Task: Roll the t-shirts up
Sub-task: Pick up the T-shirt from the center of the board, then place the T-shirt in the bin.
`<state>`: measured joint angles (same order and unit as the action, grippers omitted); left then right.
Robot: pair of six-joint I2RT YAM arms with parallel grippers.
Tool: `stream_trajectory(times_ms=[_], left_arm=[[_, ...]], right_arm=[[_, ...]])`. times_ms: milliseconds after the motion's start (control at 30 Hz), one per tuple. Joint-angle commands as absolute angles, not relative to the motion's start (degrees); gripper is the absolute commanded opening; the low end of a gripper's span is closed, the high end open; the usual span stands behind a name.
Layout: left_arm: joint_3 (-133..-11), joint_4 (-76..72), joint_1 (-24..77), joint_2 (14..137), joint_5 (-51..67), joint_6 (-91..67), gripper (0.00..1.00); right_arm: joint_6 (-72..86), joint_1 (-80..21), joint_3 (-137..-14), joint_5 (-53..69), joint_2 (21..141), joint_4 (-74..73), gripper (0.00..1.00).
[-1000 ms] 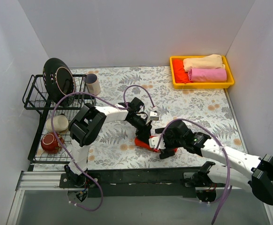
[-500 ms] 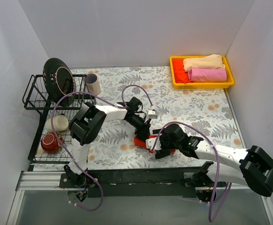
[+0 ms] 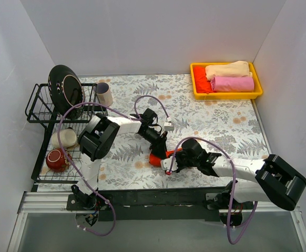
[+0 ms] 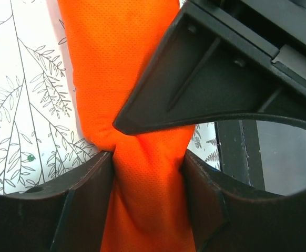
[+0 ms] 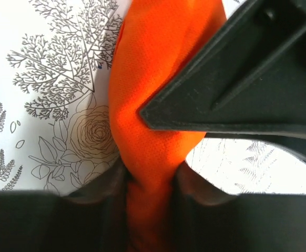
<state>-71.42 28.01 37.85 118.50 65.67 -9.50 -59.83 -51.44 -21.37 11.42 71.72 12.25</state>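
Note:
A bright orange-red t-shirt (image 3: 156,159), rolled into a narrow bundle, lies on the patterned tablecloth near the front. My left gripper (image 3: 161,147) is shut on it; in the left wrist view the orange cloth (image 4: 119,68) is pinched between my two dark fingers, gripper (image 4: 148,173). My right gripper (image 3: 170,161) is shut on the same bundle from the other side, and the right wrist view shows the cloth (image 5: 153,94) squeezed between its fingers, gripper (image 5: 150,181). A pink rolled t-shirt (image 3: 232,84) and a cream rolled t-shirt (image 3: 227,69) lie in the yellow tray (image 3: 258,94).
A black wire dish rack (image 3: 40,105) on the left holds a dark plate (image 3: 64,90), a white bowl (image 3: 63,137) and a red bowl (image 3: 56,159). A cup (image 3: 103,94) stands beside the rack. Orange cloth (image 3: 200,81) also lies in the tray. White walls close in three sides.
My right gripper has slid left along the bundle and closed on it. The left gripper has shifted slightly left, keeping its hold on the orange-red t-shirt.

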Motion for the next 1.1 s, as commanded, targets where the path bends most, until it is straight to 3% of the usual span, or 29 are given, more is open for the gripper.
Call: stream_trajectory(times_ms=[0,33,167,400,767,1067], left_arm=[[-73.2,29.1,37.7,118.4,61.4,-8.8,0.54],[-75.5,29.1,36.7,117.8,60.0,-9.5,0.54],[-85.8,28.7,33.0,112.6,49.0,-11.4,0.60],[-98.3,27.2,26.5,105.5,42.3,-12.4,0.65],[-88.1,29.1,23.9,91.8,39.6,-9.6,0.68],[-84.7,31.2,23.8,88.2,41.3,-8.4,0.68]], right_arm=[[-61.5,-51.6,-23.1,18.1,74.7,-2.5,0.06],[-61.2,-51.3,-24.1,19.1,74.5,-4.4,0.01],[-60.5,-46.8,-30.6,22.2,73.3,-13.8,0.01],[-67.8,-40.8,-39.0,19.9,67.4,-23.8,0.01],[-70.5,-29.6,-46.4,11.9,68.7,-22.7,0.01],[-69.4,-9.9,-67.1,14.3,86.9,-11.9,0.01]])
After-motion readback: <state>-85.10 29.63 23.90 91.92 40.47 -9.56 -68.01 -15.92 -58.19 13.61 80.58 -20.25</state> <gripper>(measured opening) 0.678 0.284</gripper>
